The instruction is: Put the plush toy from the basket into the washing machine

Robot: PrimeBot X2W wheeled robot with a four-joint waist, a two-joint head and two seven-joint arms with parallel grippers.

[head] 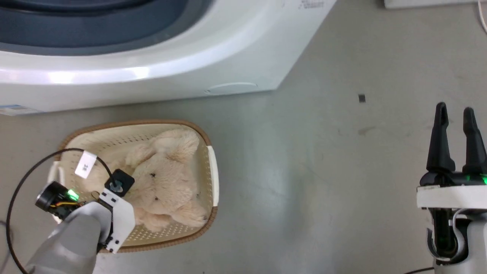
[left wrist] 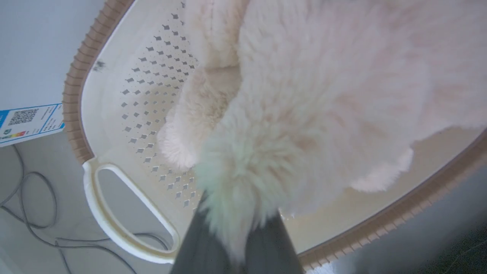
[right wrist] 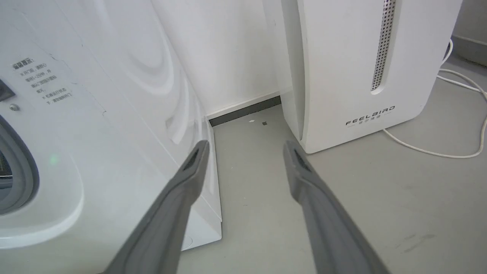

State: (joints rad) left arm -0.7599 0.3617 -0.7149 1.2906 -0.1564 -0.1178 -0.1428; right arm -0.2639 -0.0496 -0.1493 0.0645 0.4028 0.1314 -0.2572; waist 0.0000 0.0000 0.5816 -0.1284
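The cream plush toy (head: 167, 179) lies in the perforated basket (head: 207, 140) on the floor, just in front of the white washing machine (head: 152, 68). My left wrist (head: 114, 213) hangs over the basket's left half. In the left wrist view my left gripper (left wrist: 236, 236) is shut on a tuft of the plush toy (left wrist: 323, 95), and fur bulges out between the two dark fingers. The brown rim of the basket (left wrist: 76, 95) curves around it. My right gripper (head: 455, 110) stands open and holds nothing, away to the right over bare floor. The right gripper (right wrist: 246, 146) faces the gap beside the washing machine (right wrist: 95, 152).
A white FEELBIRD appliance (right wrist: 361, 68) stands right of the washer, with a white cord (right wrist: 456, 152) on the floor beside it. Dark cables (left wrist: 34, 205) lie on the floor by the basket's handle (left wrist: 114, 213). Grey floor stretches between the basket and my right arm.
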